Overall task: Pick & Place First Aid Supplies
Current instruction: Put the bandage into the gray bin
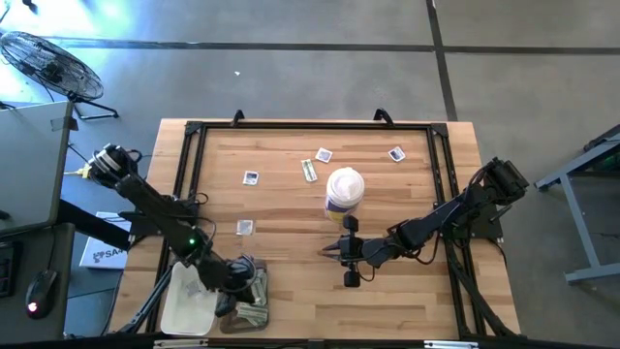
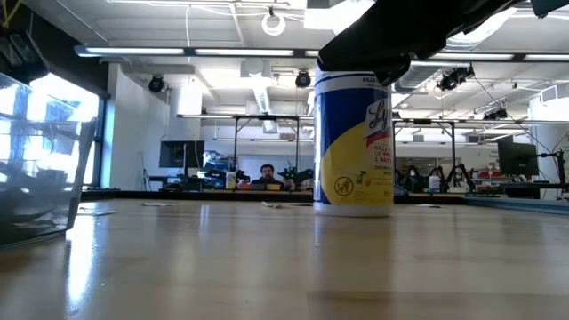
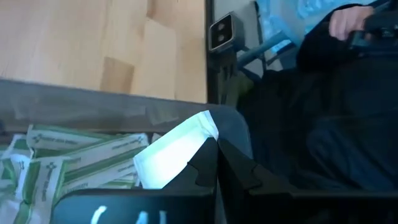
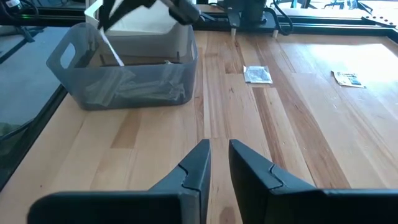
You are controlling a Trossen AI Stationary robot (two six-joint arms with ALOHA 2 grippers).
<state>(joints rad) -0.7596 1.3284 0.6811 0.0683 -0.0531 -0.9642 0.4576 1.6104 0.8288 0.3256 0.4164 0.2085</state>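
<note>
My left gripper (image 1: 239, 279) hovers over the clear grey bin (image 4: 127, 84) at the table's near left corner, shut on a white packet (image 3: 169, 157). Green-white strips (image 3: 81, 155) lie heaped inside that bin. My right gripper (image 4: 219, 152) floats over bare wood near the table's middle (image 1: 326, 254), pointing toward the bin, fingers a narrow gap apart and empty. Several small packets lie flat on the wood: two on the left (image 1: 251, 177) (image 1: 245, 227), a strip (image 1: 310, 171), and two squares at the far side (image 1: 324, 154) (image 1: 395, 153). My left gripper pinches the white packet between its two fingers at one edge (image 3: 205, 134). The fingers come from above, pointing down into the bin. The packet hangs slanted below them (image 4: 111, 50), above the heaped strips; whether its lower end touches them I cannot tell.
A white-lidded canister (image 1: 344, 189) with a blue and yellow label (image 2: 354, 142) stands upright just beyond the right gripper. A white tray (image 1: 189, 301) sits left of the bin. A black frame (image 1: 291, 125) edges the table. A person sits by the near left corner (image 3: 348, 93).
</note>
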